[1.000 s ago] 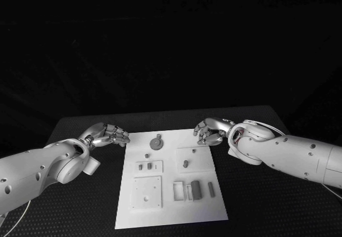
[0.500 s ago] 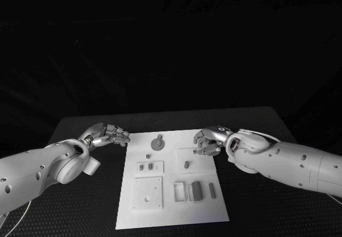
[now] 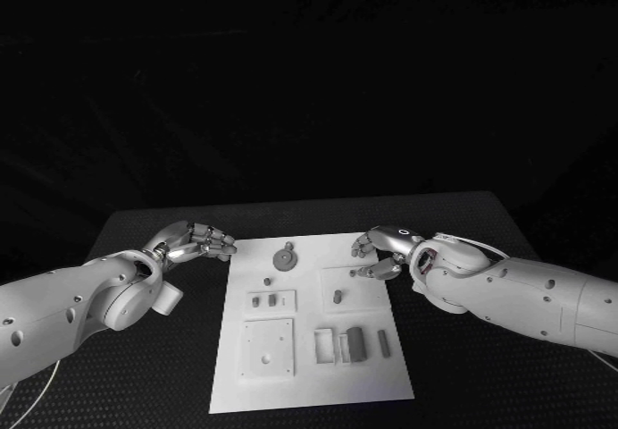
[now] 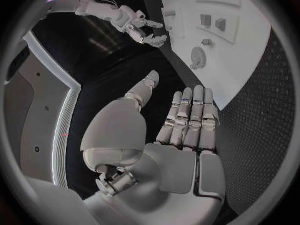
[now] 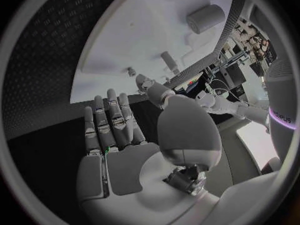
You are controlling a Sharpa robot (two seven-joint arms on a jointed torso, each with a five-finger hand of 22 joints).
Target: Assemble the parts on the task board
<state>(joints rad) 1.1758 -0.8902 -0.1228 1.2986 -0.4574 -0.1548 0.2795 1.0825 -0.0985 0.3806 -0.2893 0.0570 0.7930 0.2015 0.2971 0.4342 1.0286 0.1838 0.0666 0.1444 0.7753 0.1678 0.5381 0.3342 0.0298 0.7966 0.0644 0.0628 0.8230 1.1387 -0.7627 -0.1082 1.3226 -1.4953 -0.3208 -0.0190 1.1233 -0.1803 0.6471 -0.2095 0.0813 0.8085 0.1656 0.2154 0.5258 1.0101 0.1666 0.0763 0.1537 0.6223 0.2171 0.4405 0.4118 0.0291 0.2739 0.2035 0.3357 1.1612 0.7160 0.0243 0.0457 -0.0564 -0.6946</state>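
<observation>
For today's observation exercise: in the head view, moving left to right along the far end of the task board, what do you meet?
Left hand beside the board → round disc part on the task board → right hand at the board's far right corner.

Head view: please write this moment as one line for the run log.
left silver hand: open, beside white task board | right silver hand: open, over board's far right corner | small grey parts: untouched
</observation>
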